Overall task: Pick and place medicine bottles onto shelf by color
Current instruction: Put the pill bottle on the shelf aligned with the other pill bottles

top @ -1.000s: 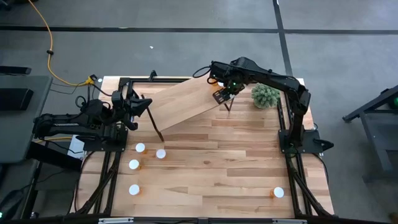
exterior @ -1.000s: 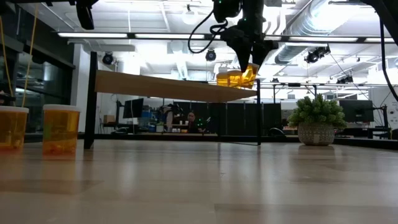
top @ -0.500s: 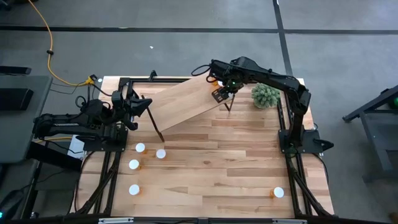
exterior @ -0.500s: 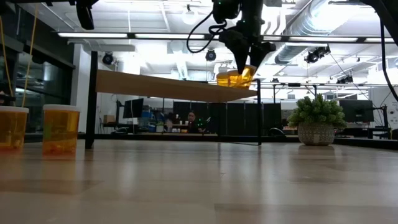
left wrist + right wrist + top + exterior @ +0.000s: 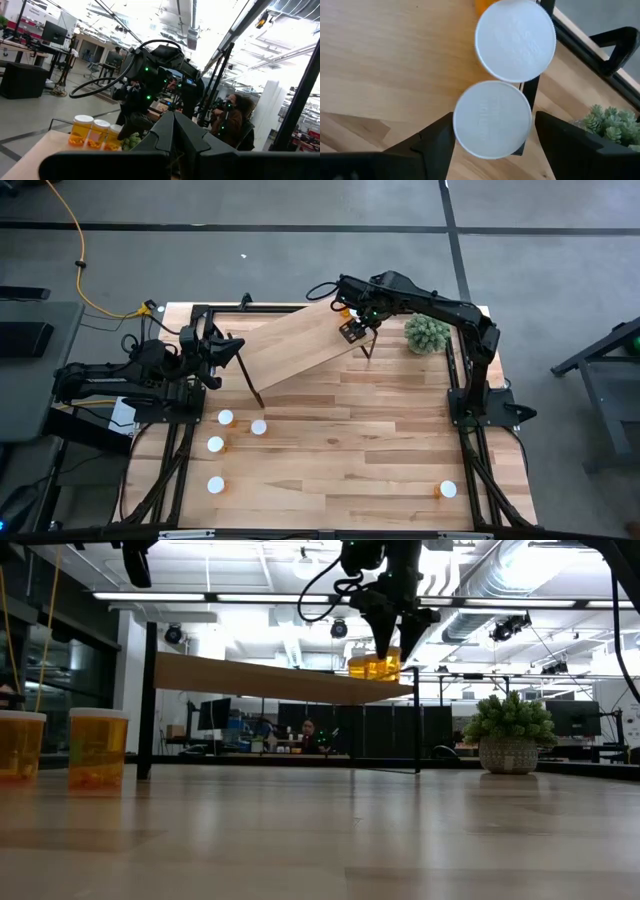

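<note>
Wrist camera showing us two white-capped bottles on shelf; nearer one sitting between right gripper fingers, spread, released.

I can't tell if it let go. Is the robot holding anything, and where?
Nothing, it seems. The right gripper stands open around the white cap of a medicine bottle on the shelf; the left gripper is shut, empty.

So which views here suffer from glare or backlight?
Low view: bright ceiling lights silhouette the right gripper above the shelf, though the bottles glow through. Left wrist view: sky-bright ceiling washes out the background. Right wrist view: evenly lit, caps crisp.
</note>
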